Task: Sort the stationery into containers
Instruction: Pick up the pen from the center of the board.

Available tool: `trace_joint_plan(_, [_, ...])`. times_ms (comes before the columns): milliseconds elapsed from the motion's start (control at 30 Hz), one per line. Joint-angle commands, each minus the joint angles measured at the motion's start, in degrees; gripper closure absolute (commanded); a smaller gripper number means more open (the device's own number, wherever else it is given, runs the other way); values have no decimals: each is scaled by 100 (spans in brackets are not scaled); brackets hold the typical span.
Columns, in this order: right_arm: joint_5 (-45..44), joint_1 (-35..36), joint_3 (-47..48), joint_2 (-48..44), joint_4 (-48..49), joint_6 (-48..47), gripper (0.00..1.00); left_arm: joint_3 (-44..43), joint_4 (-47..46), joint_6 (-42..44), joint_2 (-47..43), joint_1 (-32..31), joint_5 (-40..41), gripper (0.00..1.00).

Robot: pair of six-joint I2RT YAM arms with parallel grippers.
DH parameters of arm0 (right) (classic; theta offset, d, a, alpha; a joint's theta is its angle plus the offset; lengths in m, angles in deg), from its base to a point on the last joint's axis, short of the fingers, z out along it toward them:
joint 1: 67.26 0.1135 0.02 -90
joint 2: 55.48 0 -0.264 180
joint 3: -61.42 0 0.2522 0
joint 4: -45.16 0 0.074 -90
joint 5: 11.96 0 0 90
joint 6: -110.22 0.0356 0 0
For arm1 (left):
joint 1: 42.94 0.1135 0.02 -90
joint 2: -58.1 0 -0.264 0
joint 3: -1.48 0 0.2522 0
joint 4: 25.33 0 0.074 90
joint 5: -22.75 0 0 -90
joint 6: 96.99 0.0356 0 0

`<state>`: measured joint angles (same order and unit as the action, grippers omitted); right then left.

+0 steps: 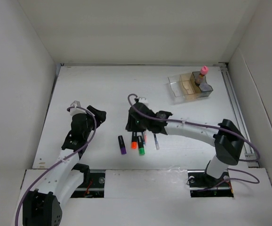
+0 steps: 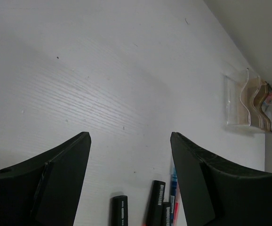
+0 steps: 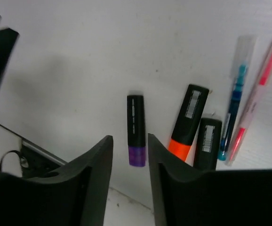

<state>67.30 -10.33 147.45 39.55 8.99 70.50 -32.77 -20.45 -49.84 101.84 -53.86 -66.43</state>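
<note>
Your right fingers hang over the cluster of stationery near the front of the counter. They line up with the purple highlighter, which shows through the gap between them, so I judge it to be the next pick. The fingers stand apart by only a narrow slot, and they hold and touch nothing.

Beside the purple one lie the orange highlighter, the green highlighter and the thin pens, all flat on the counter and not yet sorted. The organiser sits well apart at the far right, with the pink-capped bottle upright in its dark compartment.

Your left fingers are spread wide and empty over bare counter off to the left, probably to leave the right arm room to reach.
</note>
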Motion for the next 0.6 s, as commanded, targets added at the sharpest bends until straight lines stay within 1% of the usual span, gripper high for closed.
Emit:
trace_joint_plan(0, [-401,492,181,410,-104,78,56,-315,343,-224,-68,-33,472,35])
trace_joint_plan(33, [-533,608,382,742,-166,78,54,-367,344,-224,-120,-33,472,35])
trace_joint_plan(133, [-1008,950,796,1175,-430,78,51,-368,344,-276,-173,-33,472,35])
trace_joint_plan(167, [-1009,952,850,1403,-483,130,50,-368,422,-276,-173,-33,472,35])
trace_joint_plan(300, [-833,1153,1017,1721,-535,183,42,-368,415,-276,-173,-33,524,35])
trace_joint_plan(333, [-990,1154,1017,1791,-536,253,42,-368,414,-276,-173,-33,524,35])
trace_joint_plan(500, [-991,1207,1017,1976,-588,307,41,-315,308,-224,-173,-33,472,35])
trace_joint_plan(567, [-1044,1207,1017,2037,-589,368,44,-367,308,-224,-103,-33,472,35])
